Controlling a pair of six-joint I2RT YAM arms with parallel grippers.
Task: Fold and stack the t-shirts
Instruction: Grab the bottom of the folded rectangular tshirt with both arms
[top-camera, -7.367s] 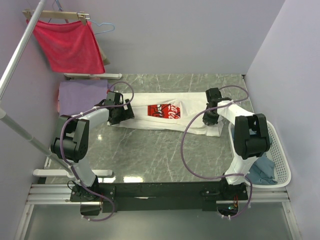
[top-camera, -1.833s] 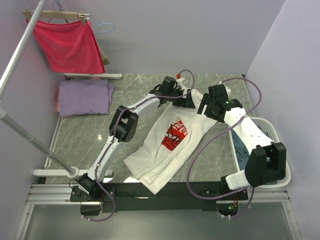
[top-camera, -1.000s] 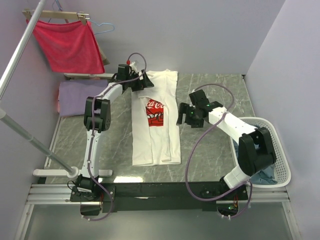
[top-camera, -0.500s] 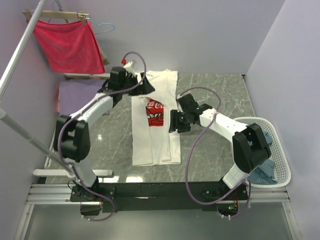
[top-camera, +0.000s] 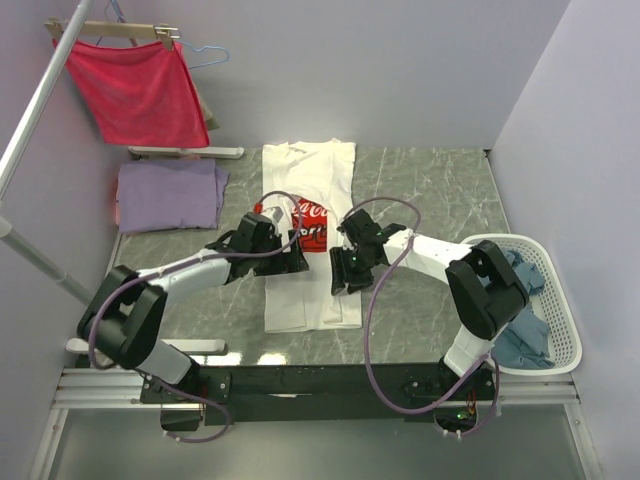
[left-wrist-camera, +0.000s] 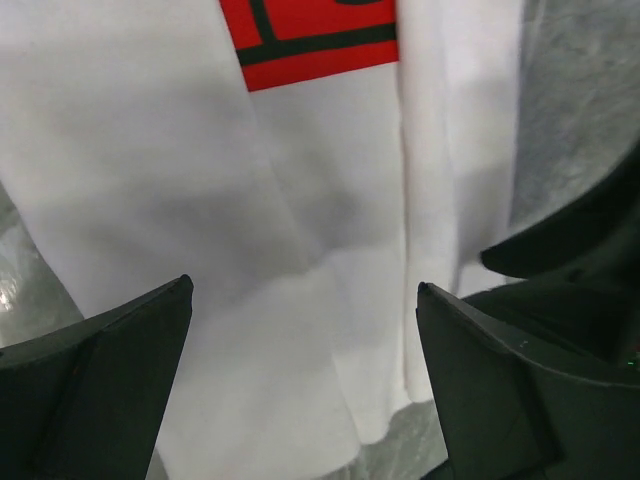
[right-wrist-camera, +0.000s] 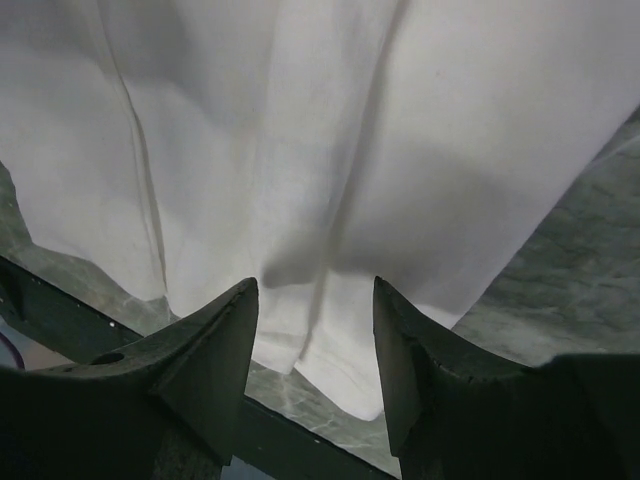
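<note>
The white t-shirt (top-camera: 300, 305) with the red chest print (top-camera: 316, 214) lies flat as a long narrow strip down the middle of the table, its sides folded in. My left gripper (top-camera: 291, 263) is open just above its left half, below the print (left-wrist-camera: 310, 35). My right gripper (top-camera: 340, 277) is open above its right edge. In the left wrist view my gripper (left-wrist-camera: 303, 290) spans white cloth (left-wrist-camera: 200, 200). In the right wrist view my gripper (right-wrist-camera: 315, 285) is over the hem (right-wrist-camera: 340, 380). The lavender t-shirt (top-camera: 165, 195) lies folded at back left. The grey-blue t-shirt (top-camera: 525, 340) lies in the basket.
The white slotted laundry basket (top-camera: 563, 310) stands at the table's right edge. A red cloth (top-camera: 135, 90) hangs on a hanger at back left. A slanted metal rack pole (top-camera: 40, 100) crosses the left side. Grey marbled tabletop (top-camera: 430, 190) surrounds the shirt.
Both arms swung the shirt from crosswise to lengthwise and laid it down. In the last second the right gripper opened and both moved toward its lower half, the left from the collar.
</note>
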